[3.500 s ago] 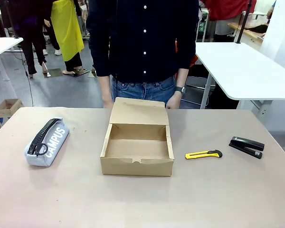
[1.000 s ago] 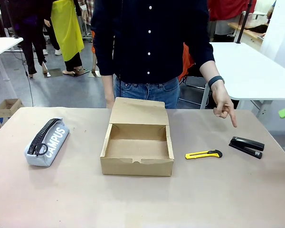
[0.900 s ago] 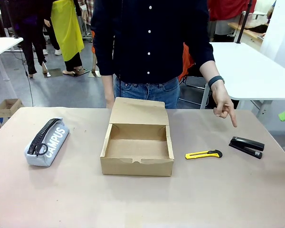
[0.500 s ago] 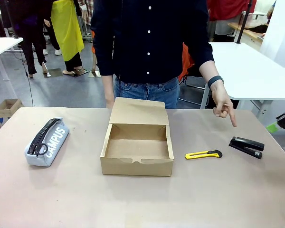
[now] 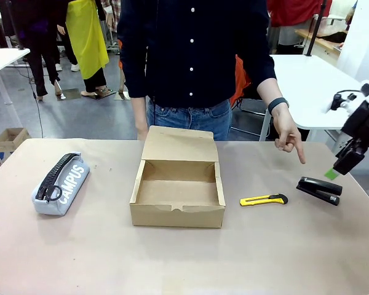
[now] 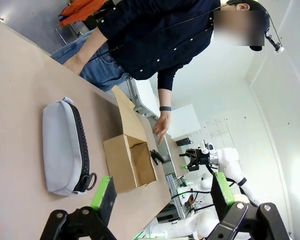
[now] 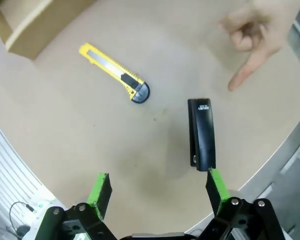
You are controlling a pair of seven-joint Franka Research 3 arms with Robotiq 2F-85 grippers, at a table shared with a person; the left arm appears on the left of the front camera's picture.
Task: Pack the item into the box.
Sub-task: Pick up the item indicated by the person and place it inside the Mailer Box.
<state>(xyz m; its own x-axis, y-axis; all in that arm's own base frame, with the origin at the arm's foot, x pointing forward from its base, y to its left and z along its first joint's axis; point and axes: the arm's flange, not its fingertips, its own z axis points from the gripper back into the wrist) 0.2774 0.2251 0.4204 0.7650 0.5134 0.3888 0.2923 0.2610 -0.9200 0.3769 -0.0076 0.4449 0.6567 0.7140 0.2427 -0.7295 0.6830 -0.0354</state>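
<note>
- The stapler (image 5: 319, 190) lies flat near the right edge of the table (image 5: 184, 261), just right of the yellow knife (image 5: 263, 200) and well apart from the open box (image 5: 178, 214); the person's hand (image 5: 289, 138) points down at it
- The right gripper (image 7: 158, 189) hovers above it, jaws spread wide and empty; the left gripper (image 6: 161, 194) is equally wide open, holding nothing, well away from the stapler
- In the right wrist view the stapler sits off-centre, close to one pad (image 7: 213, 185); a straight descent could land that finger on top and shove it toward the table edge
- Glossy and narrow, it may pivot or slip from an off-centre pinch
- The pointing finger is near enough to be struck
</note>
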